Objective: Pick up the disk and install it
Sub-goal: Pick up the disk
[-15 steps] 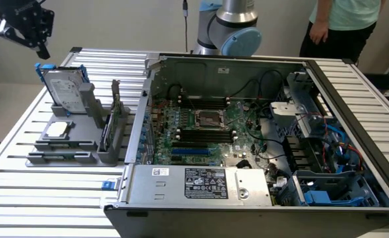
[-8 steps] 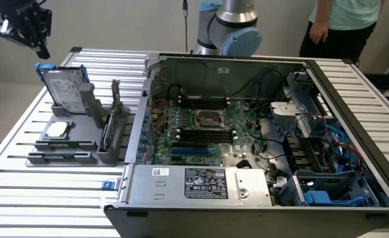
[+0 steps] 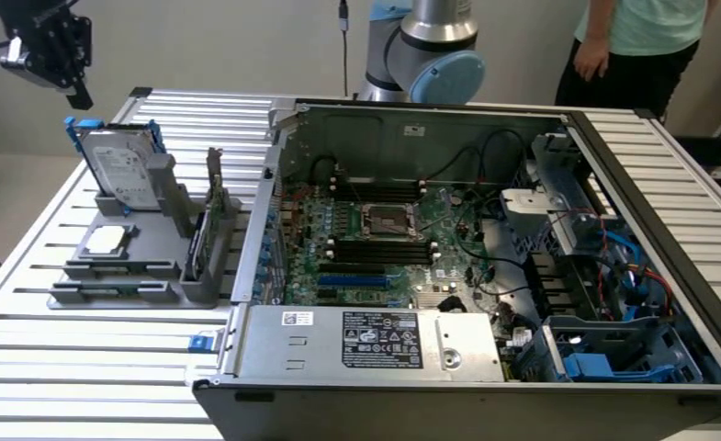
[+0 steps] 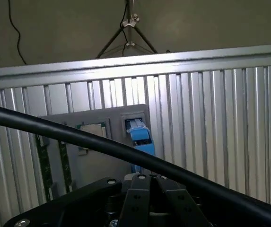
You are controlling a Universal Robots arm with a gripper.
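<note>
The disk [image 3: 121,170] stands upright in a grey holder [image 3: 152,271] at the exterior view's left, its white label facing forward and the blue caddy showing along its top and side. My gripper [image 3: 81,95] hangs in the air above and a little behind it, apart from it. In the wrist view the fingertips [image 4: 140,182] meet with nothing between them, so the gripper [image 4: 147,182] is shut. Beyond them the blue caddy [image 4: 140,135] of the disk rises from the grey holder [image 4: 92,151].
A small square silver chip [image 3: 106,241] lies on the holder. An open computer case [image 3: 275,165] covers the slatted metal table [image 3: 78,367], with a silver labelled box [image 3: 385,340] at its front. A person [image 3: 636,46] stands behind. A black cable [image 4: 78,137] crosses the wrist view.
</note>
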